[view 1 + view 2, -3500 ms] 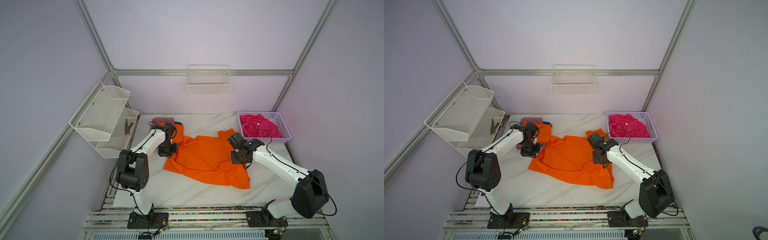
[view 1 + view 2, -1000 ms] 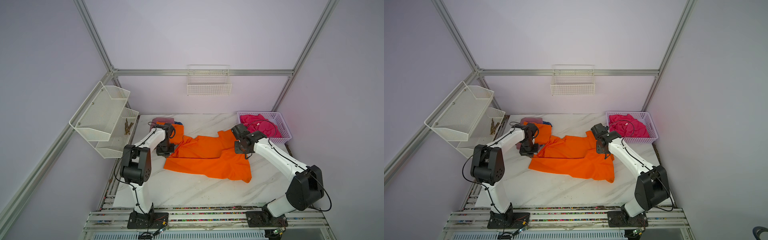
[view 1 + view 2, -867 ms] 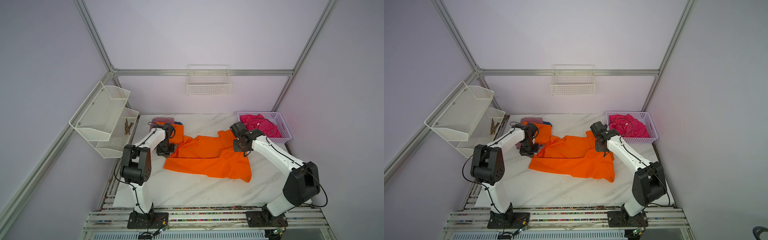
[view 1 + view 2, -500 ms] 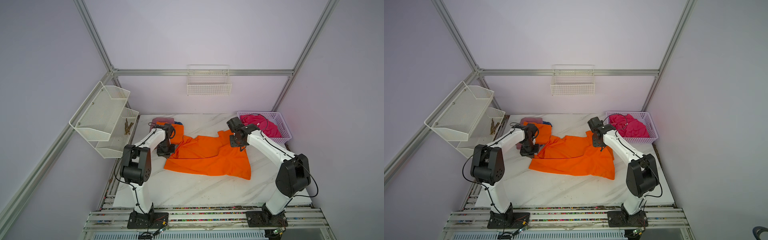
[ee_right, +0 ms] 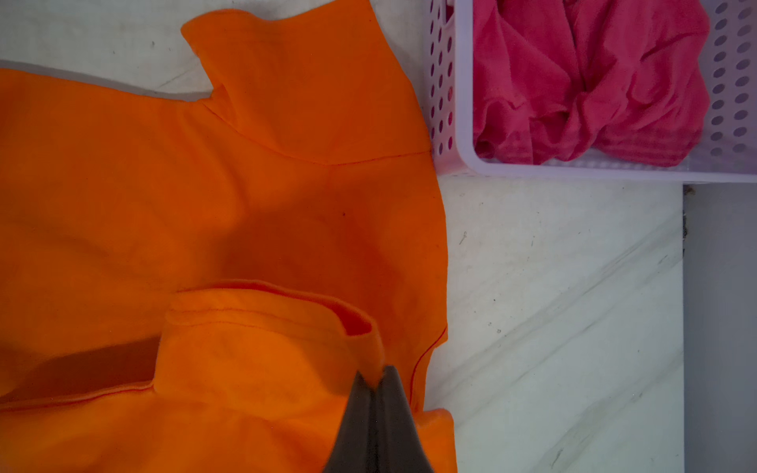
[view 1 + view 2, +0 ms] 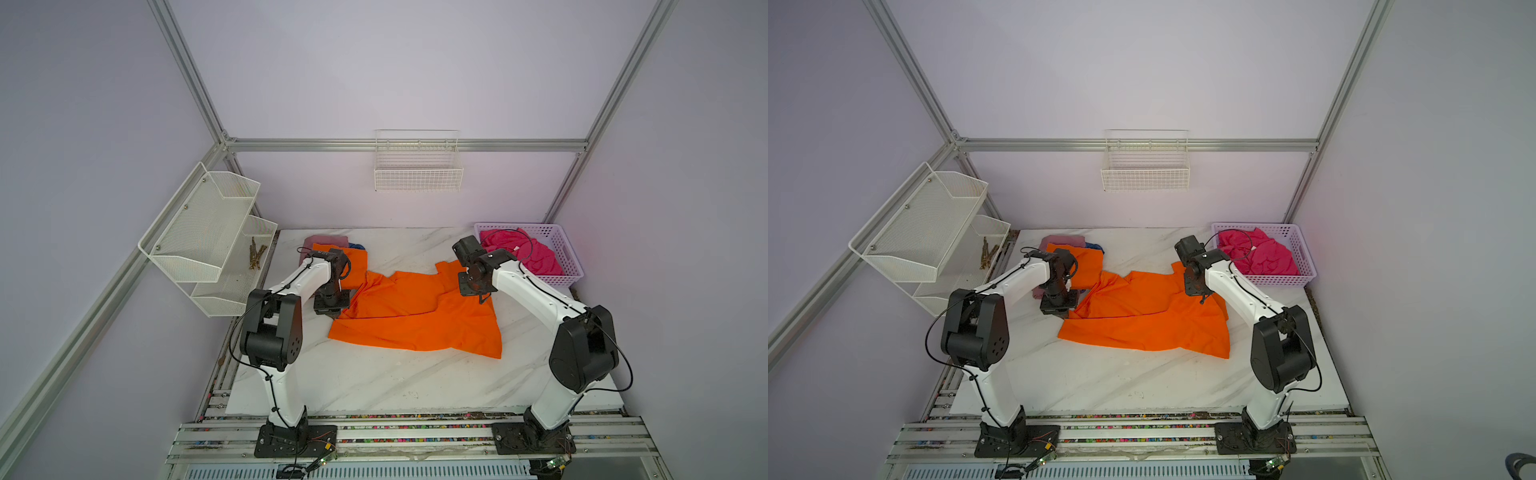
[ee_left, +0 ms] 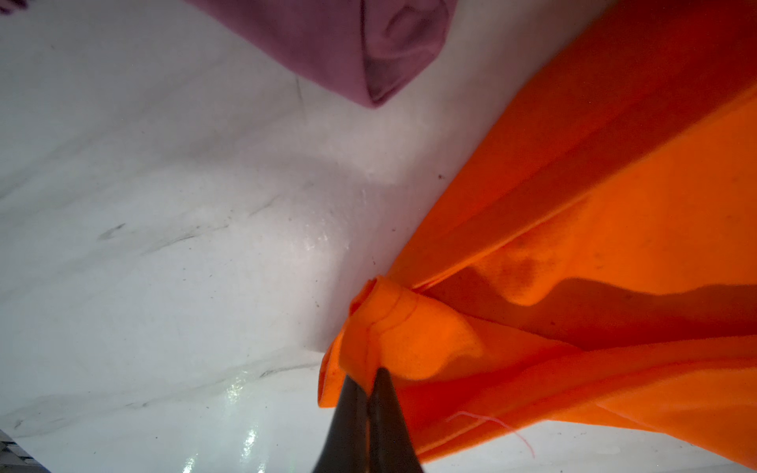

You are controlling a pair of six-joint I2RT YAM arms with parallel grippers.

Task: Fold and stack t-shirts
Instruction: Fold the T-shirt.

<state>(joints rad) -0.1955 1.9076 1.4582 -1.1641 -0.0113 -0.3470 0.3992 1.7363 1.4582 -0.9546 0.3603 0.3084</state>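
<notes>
Orange t-shirt [image 6: 415,320]: soft matt cloth, creased. Worktop [image 6: 374,382]: smooth glossy marble-look surface. Basket [image 6: 557,281]: perforated lilac plastic, matt. Wall shelf [image 6: 199,232]: white-coated metal mesh.

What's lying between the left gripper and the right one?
The spread orange t-shirt, pinched at either side by the left gripper and right gripper; both top views show it.

Five t-shirts show in both top views: two orange, namely one spread orange t-shirt [image 6: 415,316] and one folded orange t-shirt [image 6: 358,264]; one mauve-pink t-shirt [image 6: 325,241]; one blue t-shirt [image 6: 357,246], seen only as a sliver; and one hot pink t-shirt [image 6: 536,254]. There are two baskets, one lilac plastic basket [image 6: 557,281] and one white wire basket [image 6: 417,176], one two-tier mesh shelf [image 6: 208,224], one table [image 6: 374,382], and two arms, the left arm [image 6: 291,286] and the right arm [image 6: 534,293].
</notes>
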